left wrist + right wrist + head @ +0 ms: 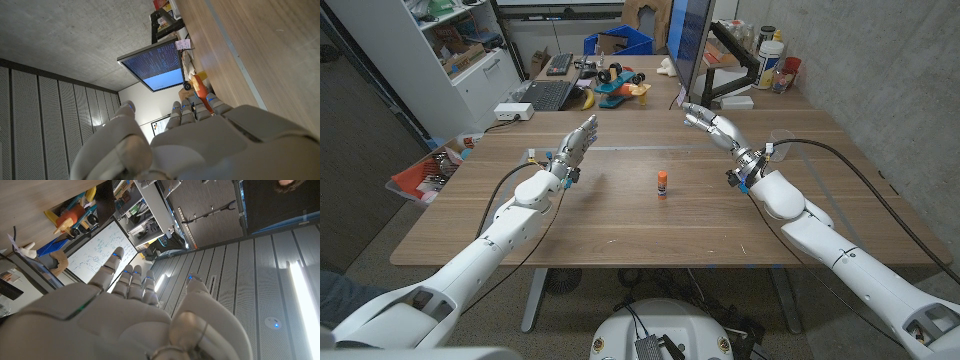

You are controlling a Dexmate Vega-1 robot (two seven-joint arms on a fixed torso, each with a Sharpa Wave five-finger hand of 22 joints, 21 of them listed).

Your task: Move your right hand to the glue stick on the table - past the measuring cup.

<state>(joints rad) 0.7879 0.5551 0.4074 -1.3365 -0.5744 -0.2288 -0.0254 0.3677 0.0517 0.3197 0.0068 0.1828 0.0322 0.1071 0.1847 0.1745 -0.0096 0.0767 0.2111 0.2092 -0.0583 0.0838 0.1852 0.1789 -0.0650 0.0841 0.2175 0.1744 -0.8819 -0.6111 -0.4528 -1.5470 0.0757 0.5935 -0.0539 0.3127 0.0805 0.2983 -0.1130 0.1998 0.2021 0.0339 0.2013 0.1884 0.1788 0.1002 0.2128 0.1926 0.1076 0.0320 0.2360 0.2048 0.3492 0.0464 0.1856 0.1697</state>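
**A:** On the wooden table (620,215), near its middle, stands the glue stick (662,184), between the two arms and touching neither. Why do you think the hands are held so high?

**B:** My guess is that the left is waiting while the right moves slowly. The right hand (712,124) hangs above the far right part of the table, fingers stretched out and apart, holding nothing. The left hand (578,142) mirrors it on the other side, palm upright, fingers spread, also empty.

**A:** The wrist cameras agree?

**B:** Yes. From the right wrist, the back of the right hand (130,315) has its fingers reaching out toward the room, with nothing between them. From the left wrist, the left hand (190,140) looks the same, above the table's edge.

**A:** And the measuring cup?

**B:** Something clear and faint sits on the table beyond the right wrist, but I cannot tell if that is it. Otherwise I see no cup.

**A:** How does the glue stick lie?

**B:** Upright, its long axis vertical, orange cap on top, dark-labelled body on the wood.

**A:** So the reach?

**B:** Barely begun, I judge. The right hand is well apart from the stick and would have to come back toward the robot and inward to the left.
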